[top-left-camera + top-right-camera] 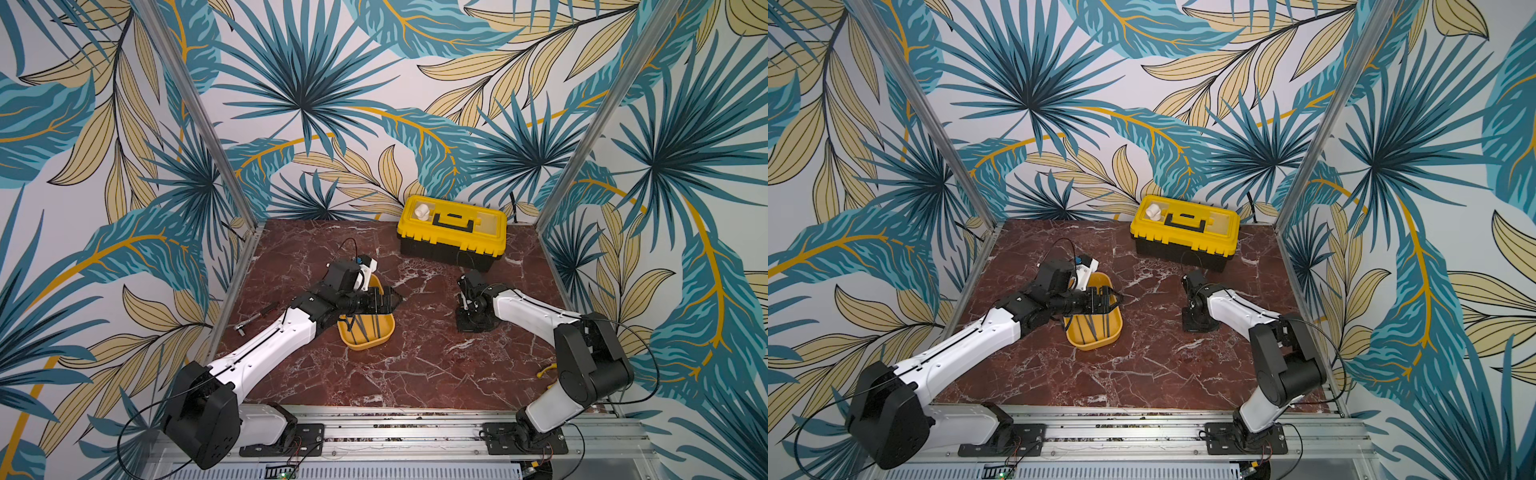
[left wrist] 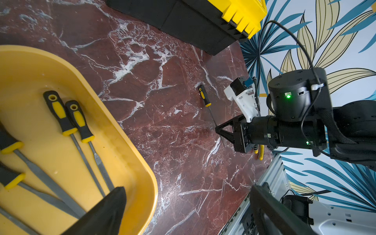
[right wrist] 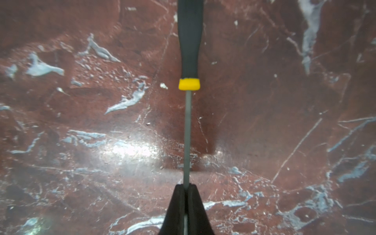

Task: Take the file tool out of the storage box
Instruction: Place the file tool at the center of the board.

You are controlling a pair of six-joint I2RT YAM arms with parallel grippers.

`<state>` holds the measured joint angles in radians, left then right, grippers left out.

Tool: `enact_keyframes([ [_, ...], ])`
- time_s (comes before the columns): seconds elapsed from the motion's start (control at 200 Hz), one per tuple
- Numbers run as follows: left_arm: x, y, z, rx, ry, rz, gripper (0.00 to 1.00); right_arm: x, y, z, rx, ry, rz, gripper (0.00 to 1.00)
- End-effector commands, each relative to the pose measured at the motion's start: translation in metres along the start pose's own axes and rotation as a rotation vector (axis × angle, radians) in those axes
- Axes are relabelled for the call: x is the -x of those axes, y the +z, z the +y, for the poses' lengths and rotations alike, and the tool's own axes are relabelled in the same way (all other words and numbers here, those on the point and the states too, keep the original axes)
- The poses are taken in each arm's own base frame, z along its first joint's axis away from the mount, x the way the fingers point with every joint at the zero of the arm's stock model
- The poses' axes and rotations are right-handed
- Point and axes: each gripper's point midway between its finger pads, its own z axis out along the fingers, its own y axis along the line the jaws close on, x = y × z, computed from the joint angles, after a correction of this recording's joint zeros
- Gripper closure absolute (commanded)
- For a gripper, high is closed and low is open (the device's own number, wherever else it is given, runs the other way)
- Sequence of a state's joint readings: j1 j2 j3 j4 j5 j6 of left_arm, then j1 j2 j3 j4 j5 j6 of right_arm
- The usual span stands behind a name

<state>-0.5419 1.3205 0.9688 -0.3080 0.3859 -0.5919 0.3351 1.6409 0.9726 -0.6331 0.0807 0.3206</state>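
The yellow tray (image 1: 365, 343) sits on the table (image 1: 399, 374), a bit left of the middle. At least four files (image 2: 61, 118) with black and yellow handles lie in it, close side by side. The left pincer (image 1: 390, 300) hangs over the tray, spread wide, with nothing in it. In the left wrist view, one of its fingers (image 2: 109, 207) shows above the thin ends of the files.

One file (image 3: 187, 132) is outside the tray. The right pincer (image 3: 186, 189) is pressed together on its thin metal end, well apart from the tray, on the right side. The file is low by the table; it is hard to tell if it touches.

A black toolbox (image 1: 453, 232) with a yellow lid stands at the back, near the wall. The lid is shut, and a small white thing (image 1: 422, 211) sits in a dip on it.

Bare table lies between the tray and the right pincer, and in front up to the metal rail (image 1: 395, 419). A grey tool (image 1: 255, 319) lies near the left edge.
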Motion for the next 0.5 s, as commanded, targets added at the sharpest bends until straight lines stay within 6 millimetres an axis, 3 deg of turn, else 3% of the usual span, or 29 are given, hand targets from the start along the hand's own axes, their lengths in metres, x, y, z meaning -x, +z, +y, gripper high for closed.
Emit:
enact_keyframes([
  [0.0,-0.0026,0.0028,0.0012,-0.008,0.007,-0.001,0.0,-0.0065,0.0024,-0.0004,-0.001,0.006,0.041,0.97],
  [0.245,-0.0032,0.0043,0.0029,-0.002,-0.001,0.004,0.0,-0.0099,0.0089,-0.001,-0.009,0.021,0.064,0.95],
  [0.491,-0.0039,0.0068,0.0064,0.014,-0.025,0.01,0.0,-0.0127,0.0106,-0.0022,-0.016,0.026,0.075,0.87],
])
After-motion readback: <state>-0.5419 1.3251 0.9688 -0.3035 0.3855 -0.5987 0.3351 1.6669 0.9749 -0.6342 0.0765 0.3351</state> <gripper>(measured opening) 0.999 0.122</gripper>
